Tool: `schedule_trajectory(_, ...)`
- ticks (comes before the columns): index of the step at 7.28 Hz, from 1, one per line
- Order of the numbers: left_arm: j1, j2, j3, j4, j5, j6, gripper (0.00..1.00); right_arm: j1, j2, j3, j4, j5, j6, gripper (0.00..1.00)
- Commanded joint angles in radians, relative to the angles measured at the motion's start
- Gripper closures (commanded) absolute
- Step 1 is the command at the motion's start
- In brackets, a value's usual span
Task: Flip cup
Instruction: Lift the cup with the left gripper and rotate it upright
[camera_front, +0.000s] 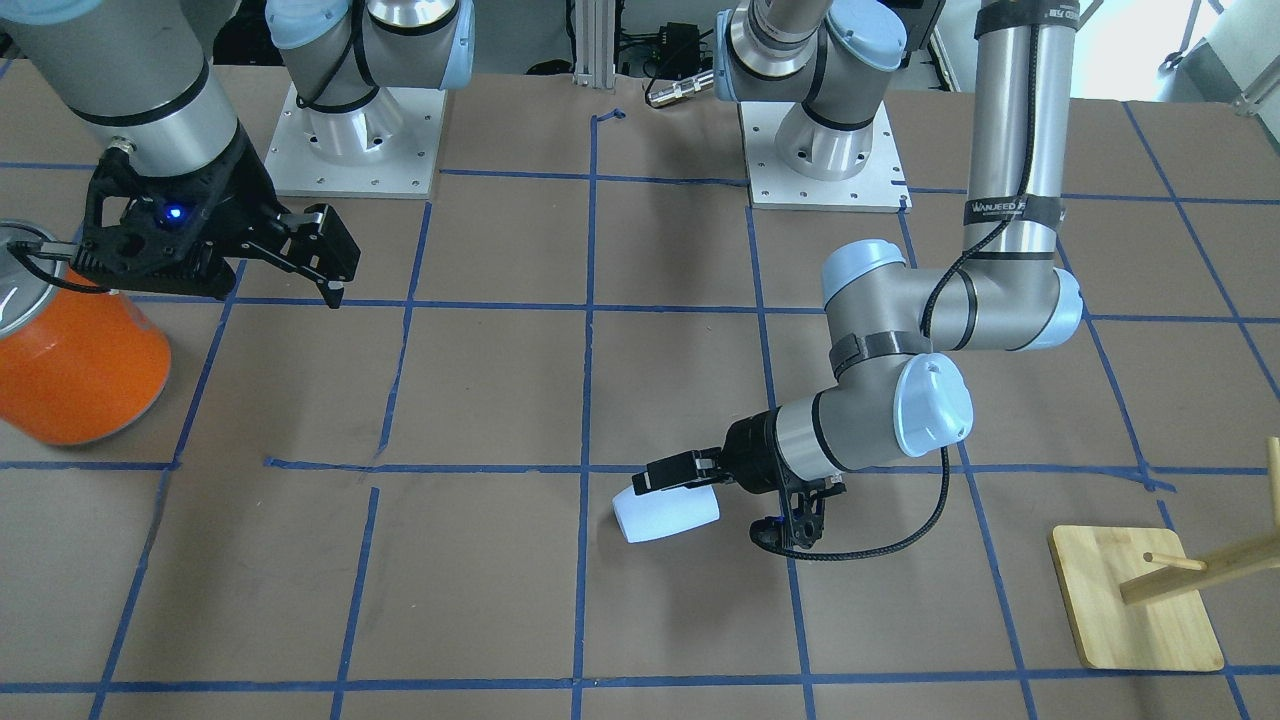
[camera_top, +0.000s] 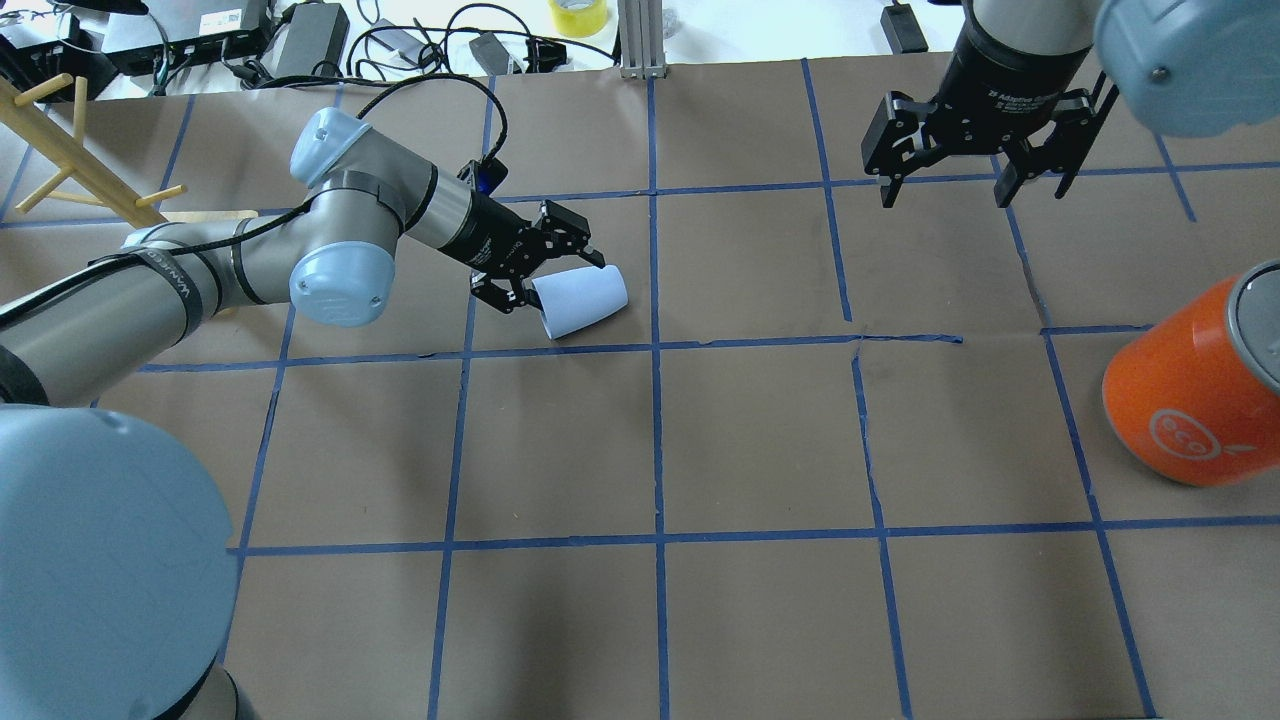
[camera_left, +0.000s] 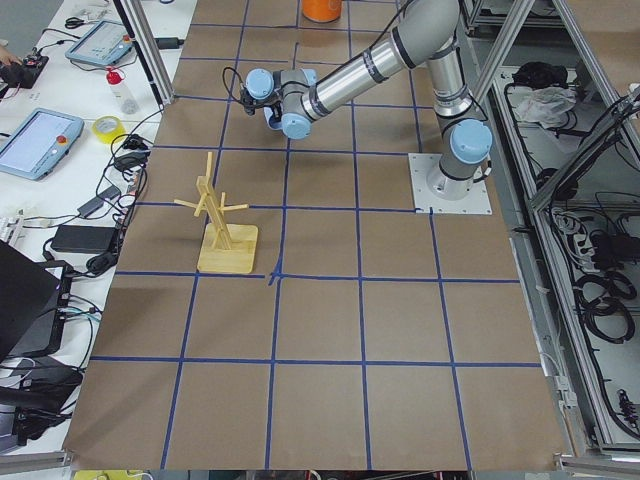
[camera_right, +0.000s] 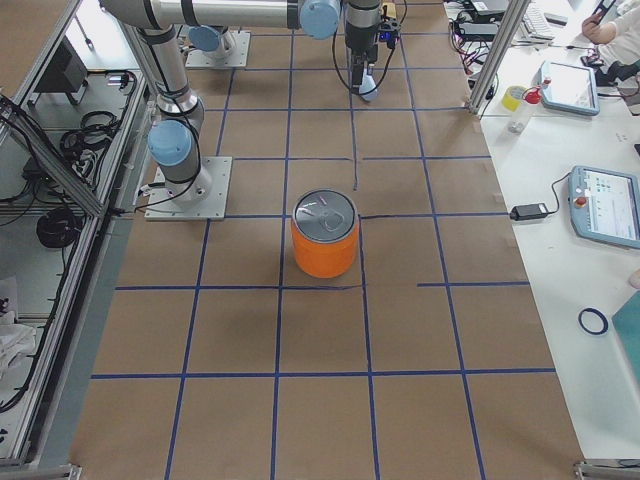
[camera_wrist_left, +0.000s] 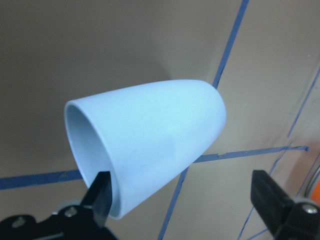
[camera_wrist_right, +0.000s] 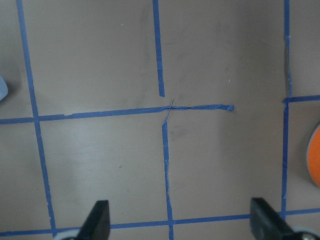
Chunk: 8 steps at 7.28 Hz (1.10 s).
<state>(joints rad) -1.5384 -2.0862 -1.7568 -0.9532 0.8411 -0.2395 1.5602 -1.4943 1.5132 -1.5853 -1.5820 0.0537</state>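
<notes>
The cup is a small pale blue-white tumbler lying on its side on the brown table, its open mouth toward my left gripper. It also shows in the front-facing view and fills the left wrist view. My left gripper is open and low at the cup's mouth. In the left wrist view one finger sits at the rim and the other finger stands well clear to the side. My right gripper is open and empty, high above the table far from the cup.
A large orange can with a silver top stands on the robot's right side, below the right arm in the front-facing view. A wooden peg rack on a square base stands on the left side. Blue tape lines grid the table.
</notes>
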Motion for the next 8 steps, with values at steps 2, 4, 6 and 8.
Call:
schedule_trajectory(2,0.006,-0.026,0.010,0.016,-0.057,-0.026,1.00,-0.003,0.000,0.001,-0.002,-0.009,-0.003,0.00)
schedule_trajectory(4,0.006,-0.018,0.011,0.042,-0.054,-0.067,1.00,0.000,-0.006,0.001,-0.005,-0.012,0.000,0.00)
schedule_trajectory(6,0.006,0.001,0.016,0.082,-0.053,-0.270,1.00,0.001,-0.006,0.002,-0.010,-0.012,0.000,0.00)
schedule_trajectory(8,0.006,0.023,0.089,0.107,0.103,-0.401,1.00,0.000,-0.004,0.002,-0.010,-0.013,-0.003,0.00)
